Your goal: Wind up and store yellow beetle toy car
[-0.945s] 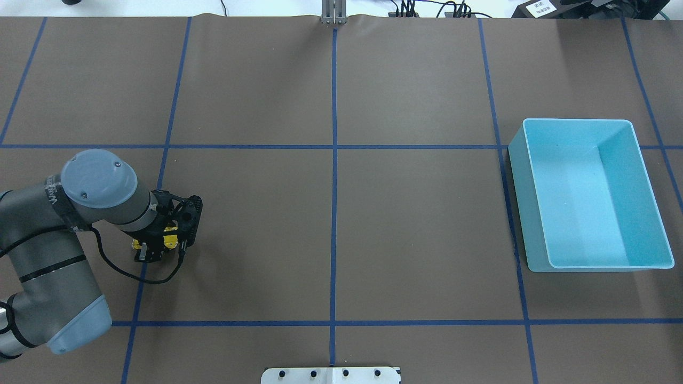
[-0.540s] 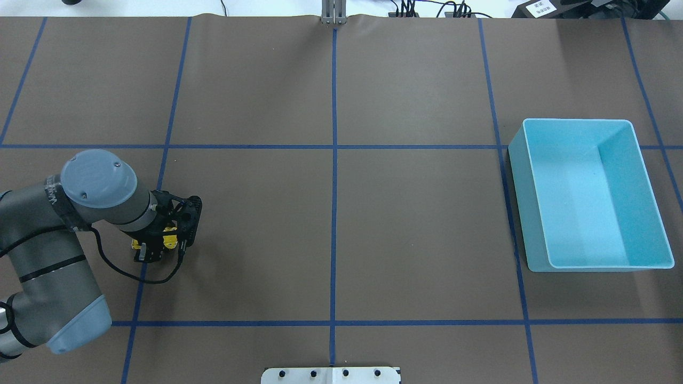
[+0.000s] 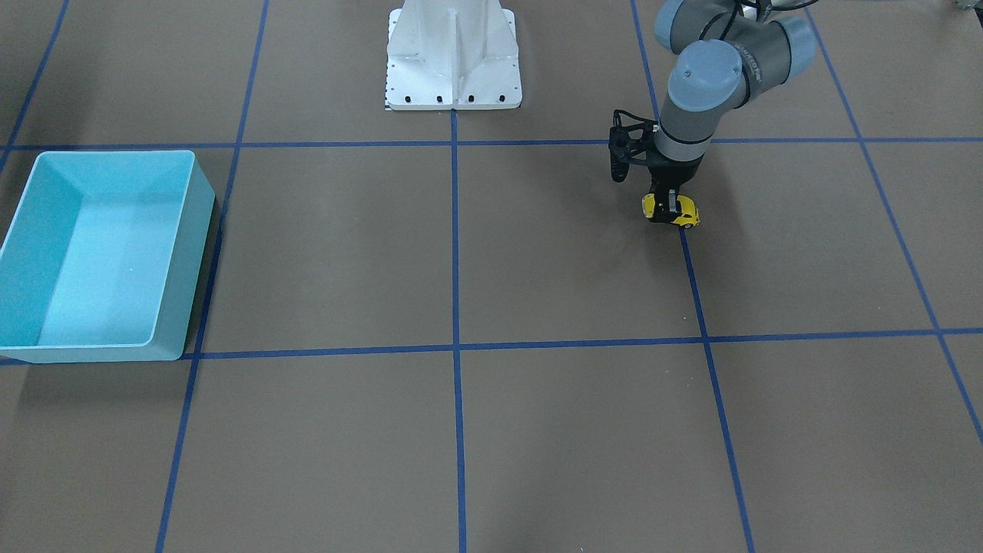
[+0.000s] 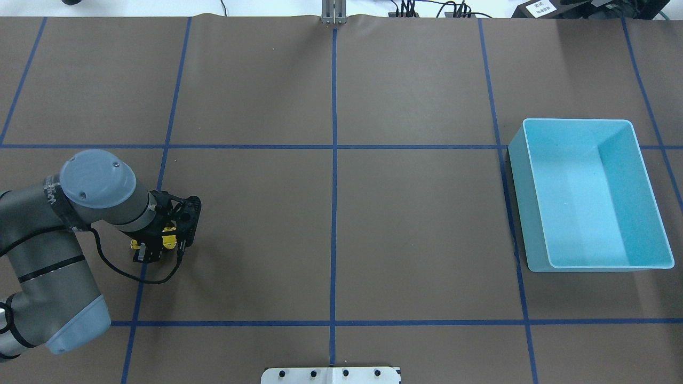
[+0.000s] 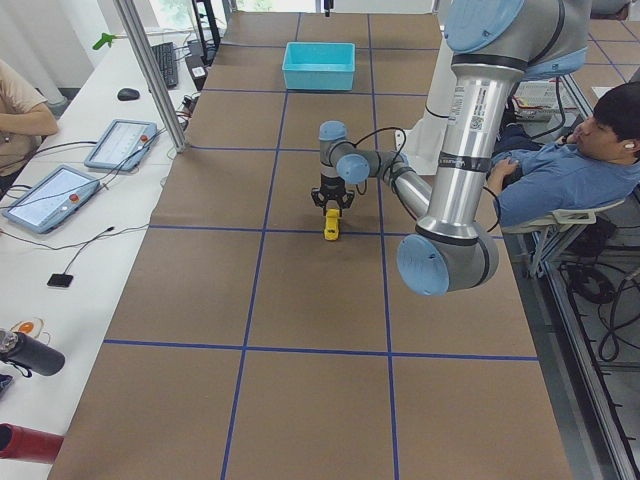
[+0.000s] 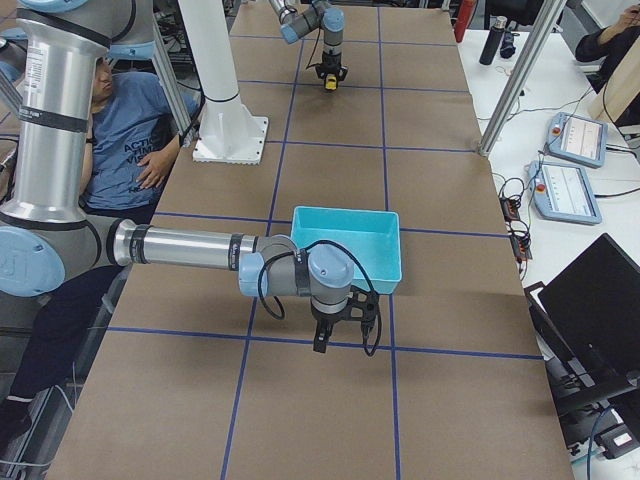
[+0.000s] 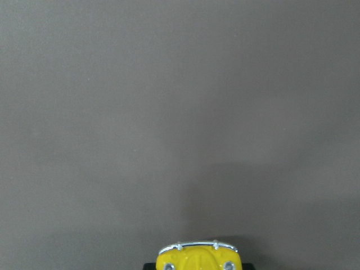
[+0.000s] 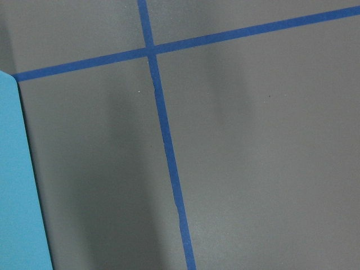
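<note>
Left gripper (image 3: 670, 204): jaws closed across the middle of the yellow beetle toy car (image 3: 687, 216); you can see one finger over its roof in the front-facing view. The car is low at the brown table cover (image 3: 537, 253), on a blue tape line (image 3: 695, 284), on the robot's left side. Whether the wheels touch, you cannot tell. Left wrist view: only the car's nose, chrome bumper and two headlights at the bottom edge. Right gripper (image 6: 343, 340): it appears in a side view only, so you cannot tell how its jaws stand. It hangs well above the table just beside the turquoise bin (image 3: 188, 276), near a tape crossing. Bin and car well apart
</note>
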Available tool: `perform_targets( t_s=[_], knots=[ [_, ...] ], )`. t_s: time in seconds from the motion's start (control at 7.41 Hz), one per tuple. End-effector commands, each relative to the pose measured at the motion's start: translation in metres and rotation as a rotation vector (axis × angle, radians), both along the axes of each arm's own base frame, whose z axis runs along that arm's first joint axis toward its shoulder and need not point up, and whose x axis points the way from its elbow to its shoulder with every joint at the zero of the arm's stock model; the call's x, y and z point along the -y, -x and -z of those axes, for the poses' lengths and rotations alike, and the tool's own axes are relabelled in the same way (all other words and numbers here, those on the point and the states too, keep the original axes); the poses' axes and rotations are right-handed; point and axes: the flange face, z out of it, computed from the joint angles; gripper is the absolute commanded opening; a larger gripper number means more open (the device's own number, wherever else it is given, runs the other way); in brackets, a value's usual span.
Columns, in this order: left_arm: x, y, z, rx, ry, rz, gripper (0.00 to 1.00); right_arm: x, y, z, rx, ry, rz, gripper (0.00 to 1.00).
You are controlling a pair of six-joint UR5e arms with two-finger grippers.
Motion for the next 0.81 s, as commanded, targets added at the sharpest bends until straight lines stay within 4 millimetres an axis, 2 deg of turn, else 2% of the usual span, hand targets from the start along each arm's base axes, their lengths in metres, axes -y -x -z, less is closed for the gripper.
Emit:
perform_targets(
  t_s=[0.0,0.68],
  knots=[
    [-0.0002,0.0007,-0.0001,-0.003,0.000,-0.001,0.00,0.0000,0.0000,0.0001,0.000,-0.001,0.000,1.00],
    [0.0011,0.0021,0.0001,-0.007,-0.021,-0.018,0.00,-0.0009,0.0000,-0.0007,0.000,0.002,0.000,1.00]
  ],
)
